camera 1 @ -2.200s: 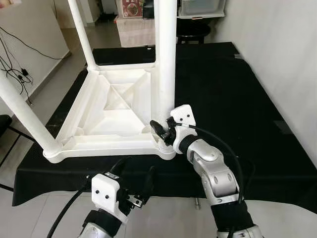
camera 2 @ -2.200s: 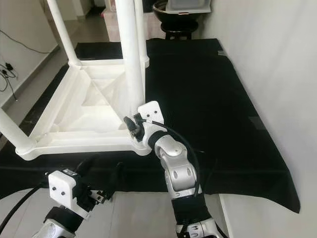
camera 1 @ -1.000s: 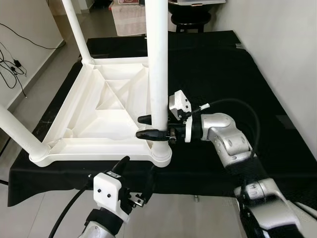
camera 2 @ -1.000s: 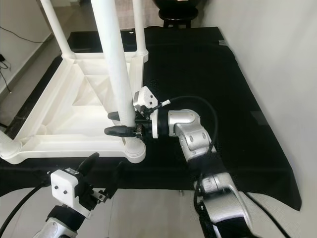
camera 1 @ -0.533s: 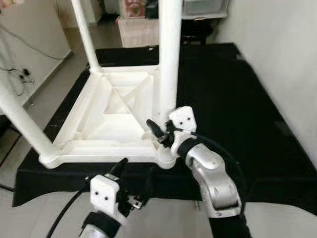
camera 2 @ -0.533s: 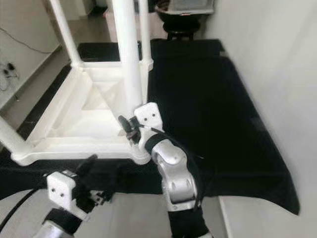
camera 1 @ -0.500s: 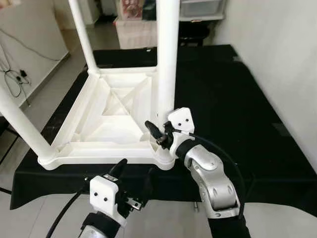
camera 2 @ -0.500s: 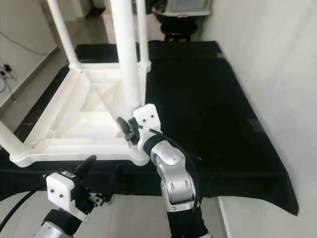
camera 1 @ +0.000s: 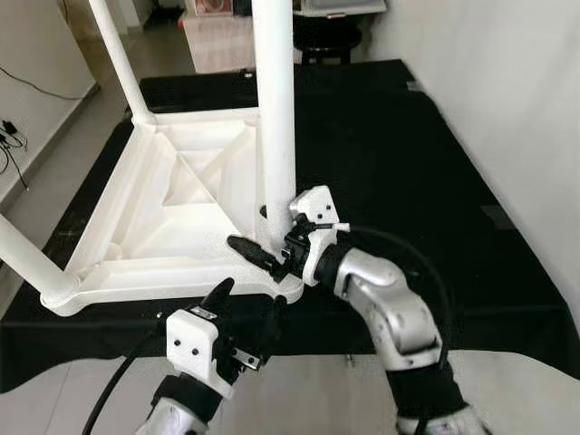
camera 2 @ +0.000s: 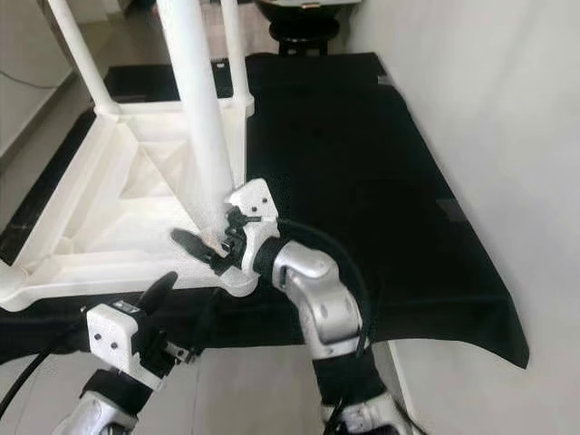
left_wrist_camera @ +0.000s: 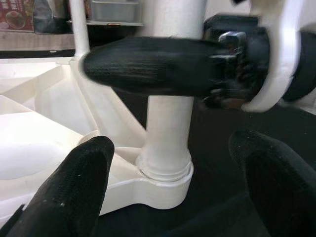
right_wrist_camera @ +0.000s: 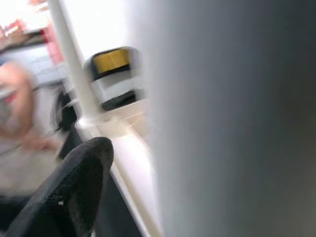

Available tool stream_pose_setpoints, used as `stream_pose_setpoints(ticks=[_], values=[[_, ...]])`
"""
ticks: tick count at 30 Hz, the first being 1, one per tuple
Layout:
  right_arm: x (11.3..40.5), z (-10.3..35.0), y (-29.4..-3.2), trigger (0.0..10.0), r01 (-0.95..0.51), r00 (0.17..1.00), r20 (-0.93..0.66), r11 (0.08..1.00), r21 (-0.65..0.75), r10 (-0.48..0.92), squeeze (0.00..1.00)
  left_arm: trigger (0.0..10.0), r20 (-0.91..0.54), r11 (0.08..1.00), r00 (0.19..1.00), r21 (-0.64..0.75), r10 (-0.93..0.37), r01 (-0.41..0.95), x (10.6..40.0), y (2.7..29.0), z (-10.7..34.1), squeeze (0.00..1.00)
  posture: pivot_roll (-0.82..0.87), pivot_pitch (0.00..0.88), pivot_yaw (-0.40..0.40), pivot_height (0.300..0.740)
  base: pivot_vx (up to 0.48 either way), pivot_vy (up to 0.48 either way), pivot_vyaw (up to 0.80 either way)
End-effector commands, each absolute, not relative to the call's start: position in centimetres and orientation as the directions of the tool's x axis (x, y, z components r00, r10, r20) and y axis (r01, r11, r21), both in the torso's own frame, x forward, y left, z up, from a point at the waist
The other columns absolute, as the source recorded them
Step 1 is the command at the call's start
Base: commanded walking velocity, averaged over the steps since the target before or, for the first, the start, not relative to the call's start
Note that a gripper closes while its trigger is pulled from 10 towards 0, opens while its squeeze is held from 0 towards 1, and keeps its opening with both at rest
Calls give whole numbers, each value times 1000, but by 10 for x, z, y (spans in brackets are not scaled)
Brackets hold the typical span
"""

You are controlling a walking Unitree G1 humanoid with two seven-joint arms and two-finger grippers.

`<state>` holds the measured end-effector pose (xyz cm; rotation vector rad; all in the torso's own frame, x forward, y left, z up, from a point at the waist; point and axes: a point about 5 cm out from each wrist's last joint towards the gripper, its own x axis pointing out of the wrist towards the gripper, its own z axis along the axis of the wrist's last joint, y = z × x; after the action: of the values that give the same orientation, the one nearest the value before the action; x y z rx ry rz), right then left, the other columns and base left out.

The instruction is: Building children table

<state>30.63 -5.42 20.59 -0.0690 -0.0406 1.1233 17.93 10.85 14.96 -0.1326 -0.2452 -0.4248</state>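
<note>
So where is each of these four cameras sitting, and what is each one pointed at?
Left eye: on the head, looking down at the upturned table on the black cloth; both arms show.
Right eye: beside it, same scene, slightly shifted.
Left wrist: on the left arm, looking along the left gripper at the near leg.
Right wrist: on the right arm, pressed against that leg; one finger shows.
All share the leg; the right gripper also crosses the left wrist view.

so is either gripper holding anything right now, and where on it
The right gripper has its fingers around the near white table leg, low down just above its socket in the upturned table top. The left gripper is open, holding nothing, below the table's near edge.
</note>
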Motion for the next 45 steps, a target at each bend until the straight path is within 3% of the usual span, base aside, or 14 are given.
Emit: stream_pose_setpoints(ticks=[1, 5, 11, 12, 14, 15, 23, 27, 30, 32, 33, 34, 35, 45], values=[[301, 204, -46, 10000, -954, 285, -24, 281, -101, 958, 0, 10000, 237, 905, 890, -86, -389, 418, 179, 109, 143, 0, -37, 131, 17, 740, 0, 0, 0], [308, 211, -54, 10000, -981, 159, -44, 153, -119, 986, 0, 10000, 238, 906, 891, -85, -386, 415, 178, 109, 143, 0, -34, 131, 15, 740, 0, 0, 0], [324, 219, -63, 10000, -991, 80, -58, 73, -115, 995, 0, 10000, 233, 904, 891, -86, -390, 418, 177, 109, 143, 0, -24, 133, 19, 740, 0, 0, 0], [327, 220, -64, 4471, -993, 63, -64, 56, -106, 996, 0, 10000, 231, 904, 891, -87, -391, 419, 176, 109, 143, 0, -22, 134, 19, 740, 0, 0, 0], [328, 220, -65, 4471, -994, 47, -68, 40, -101, 997, 0, 10000, 231, 904, 891, -87, -392, 420, 176, 109, 143, 0, -22, 134, 18, 740, 0, 0, 0], [329, 220, -67, 0, -995, 34, -73, 26, -99, 997, 0, 10000, 230, 903, 891, -86, -392, 420, 176, 109, 143, 0, -21, 134, 18, 740, 0, 0, 0], [332, 215, -72, 0, -995, 33, -83, 25, -92, 996, 0, 10000, 230, 904, 891, -86, -390, 418, 175, 108, 143, 0, -22, 132, 16, 740, 0, 0, 0], [334, 211, -79, 0, -987, 132, -64, 126, -95, 989, 0, 10000, 230, 904, 891, -87, -391, 419, 174, 108, 143, 0, -25, 132, 18, 740, 0, 0, 0], [333, 202, -85, 0, -915, 400, -47, 396, -80, 915, 0, 10000, 231, 903, 890, -88, -392, 421, 174, 109, 143, 0, -33, 141, 15, 740, 0, 0, 0], [334, 200, -86, 0, -894, 446, -46, 442, -71, 894, 0, 10000, 231, 903, 890, -89, -392, 421, 174, 109, 144, 0, -33, 141, 15, 740, 0, 0, 0], [333, 186, -85, 0, -740, 673, -67, 668, -84, 737, 0, 10000, 232, 903, 890, -88, -392, 420, 174, 109, 144, 0, -38, 147, 25, 740, 0, 0, 0], [331, 178, -88, 0, -592, 806, -77, 799, -106, 587, 0, 10000, 232, 903, 890, -88, -391, 420, 174, 110, 144, 0, -38, 147, 25, 740, 0, 0, 0], [318, 169, -83, 0, -519, 855, -86, 847, -116, 512, 0, 10000, 231, 903, 890, -87, -393, 421, 174, 110, 144, 0, -41, 149, 36, 740, 0, 0, 0], [310, 162, -66, 0, -567, 823, -124, 817, -105, 555, 0, 10000, 229, 894, 883, -89, -411, 439, 178, 110, 142, 0, -47, 132, 33, 740, 0, 0, 0]])
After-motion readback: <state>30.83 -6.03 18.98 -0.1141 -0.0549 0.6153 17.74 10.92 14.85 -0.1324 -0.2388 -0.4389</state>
